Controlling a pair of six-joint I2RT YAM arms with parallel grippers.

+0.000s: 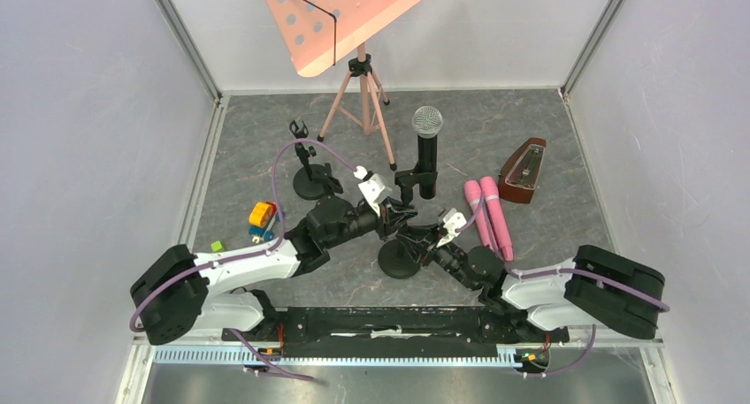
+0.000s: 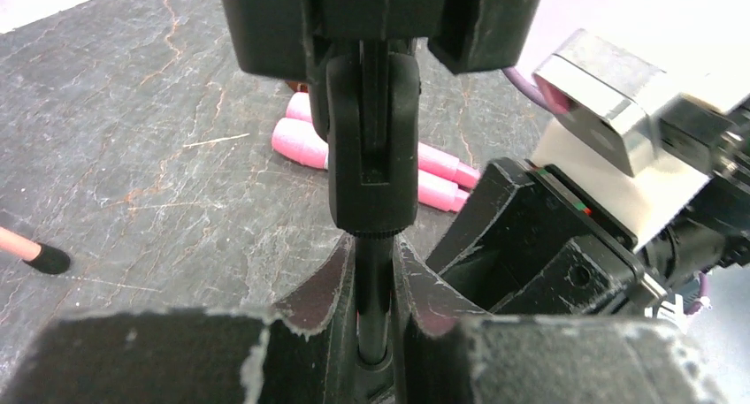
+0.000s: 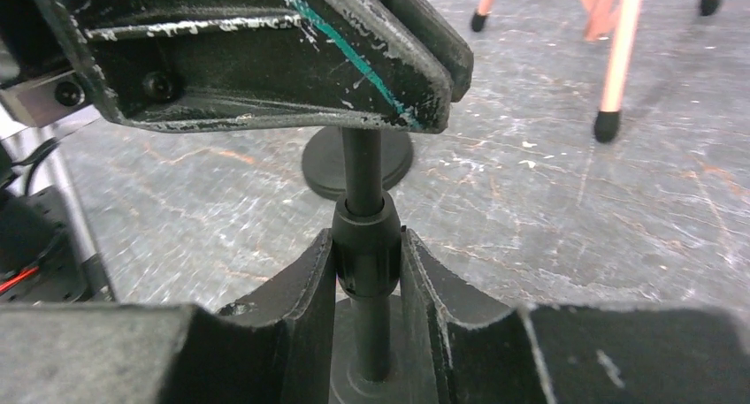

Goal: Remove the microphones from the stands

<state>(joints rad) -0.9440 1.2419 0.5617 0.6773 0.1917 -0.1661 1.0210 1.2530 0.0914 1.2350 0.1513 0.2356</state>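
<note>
Right wrist: right gripper (image 3: pixel 367 262) around stand (image 3: pixel 361 170).

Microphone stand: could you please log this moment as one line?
left tool shut on thin black microphone stand | right tool likewise | black mesh-headed microphone on stand

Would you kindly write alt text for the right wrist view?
The right jaws grip the black stand pole at its collar. Behind lie a round black base, pink tripod legs and the grey marbled tabletop.
</note>
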